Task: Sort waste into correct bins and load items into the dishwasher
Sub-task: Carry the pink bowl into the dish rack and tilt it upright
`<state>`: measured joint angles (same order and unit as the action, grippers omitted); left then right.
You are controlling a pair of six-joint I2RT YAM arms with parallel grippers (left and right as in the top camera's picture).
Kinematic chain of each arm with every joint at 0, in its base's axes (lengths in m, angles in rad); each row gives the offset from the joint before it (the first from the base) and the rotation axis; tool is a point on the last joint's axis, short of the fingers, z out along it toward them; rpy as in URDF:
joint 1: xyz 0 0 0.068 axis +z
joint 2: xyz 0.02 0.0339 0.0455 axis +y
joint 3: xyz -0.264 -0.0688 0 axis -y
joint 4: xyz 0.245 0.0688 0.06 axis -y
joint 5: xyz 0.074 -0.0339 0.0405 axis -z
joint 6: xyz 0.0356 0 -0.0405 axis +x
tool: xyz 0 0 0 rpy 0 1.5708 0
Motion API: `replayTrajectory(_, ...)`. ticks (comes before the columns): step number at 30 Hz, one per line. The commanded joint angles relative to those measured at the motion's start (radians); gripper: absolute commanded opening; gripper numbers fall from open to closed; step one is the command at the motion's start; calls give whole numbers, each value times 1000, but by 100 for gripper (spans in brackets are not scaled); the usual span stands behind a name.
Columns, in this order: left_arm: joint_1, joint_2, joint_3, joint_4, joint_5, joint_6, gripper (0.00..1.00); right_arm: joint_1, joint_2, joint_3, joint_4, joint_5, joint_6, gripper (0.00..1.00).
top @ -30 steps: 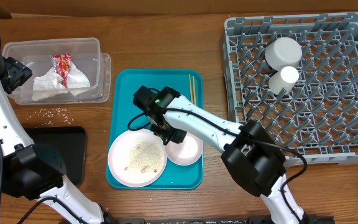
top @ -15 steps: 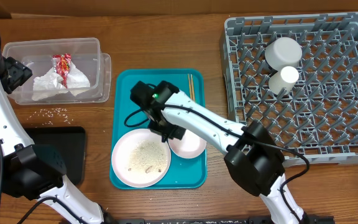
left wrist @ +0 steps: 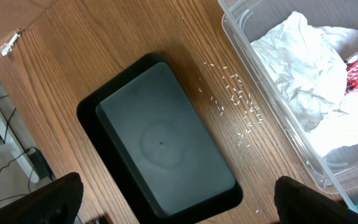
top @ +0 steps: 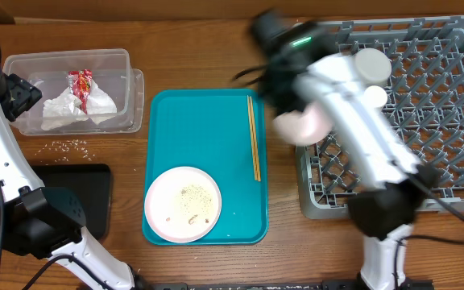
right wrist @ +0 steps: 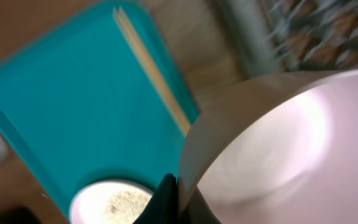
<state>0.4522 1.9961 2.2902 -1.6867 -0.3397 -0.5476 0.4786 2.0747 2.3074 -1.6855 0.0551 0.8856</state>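
The right end effector (right wrist: 175,191) grips the pale-pink dish (right wrist: 278,143) by its rim, beside the dish rack (top: 441,121).

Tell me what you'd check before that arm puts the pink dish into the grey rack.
1. Grip: right claw shut on the rim of the pink dish: ok.
2. Position: dish fully over the grey rack: not ok, it hangs at the rack's left edge.
3. Room: free pegs: ok, only two white cups stand in the rack.
4. Path: chopsticks lie aside on the teal tray: ok.
5. Dish free of crumbs: cannot tell, the view is blurred.
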Motion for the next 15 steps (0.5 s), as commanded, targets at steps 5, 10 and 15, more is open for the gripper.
replayTrajectory(5,-2,7,-8,0,0,9,100,-288,-105,8,-8,-315,-427,4)
replayTrajectory(10,-2,7,-8,0,0,9,100,-375,-105,-66,-8,-345,-479,4)
replayTrajectory(15,-2,7,-8,0,0,9,100,-413,-107,-78,-8,-346,-473,4)
